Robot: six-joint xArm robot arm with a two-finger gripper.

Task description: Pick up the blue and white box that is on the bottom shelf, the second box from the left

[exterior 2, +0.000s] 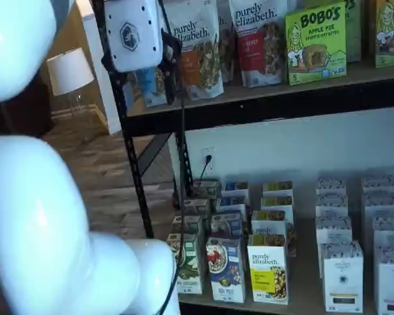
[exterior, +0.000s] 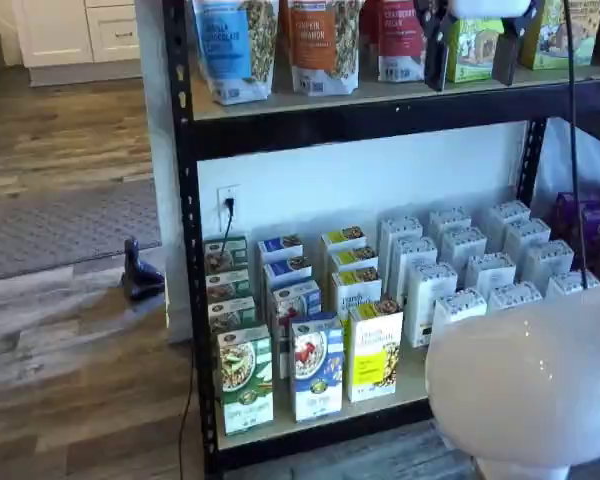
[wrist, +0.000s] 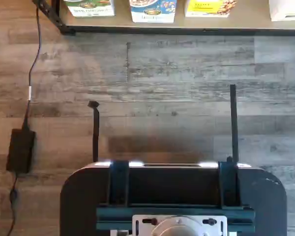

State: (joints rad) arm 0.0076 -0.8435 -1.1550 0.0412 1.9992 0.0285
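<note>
While the pincer (exterior: 475, 45) hangs high by the upper shelf, open and empty, the blue and white box (exterior: 316, 367) stands front on the bottom shelf (exterior: 410, 385), between green and yellow cartons; descend, square up, enter fingers wide.

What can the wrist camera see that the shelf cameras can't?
Only the wrist view shows the dark mount with teal brackets. Only the shelf views show the granola bags up top and the wall outlet. Both show the blue and white box at the front of the bottom shelf.
</note>
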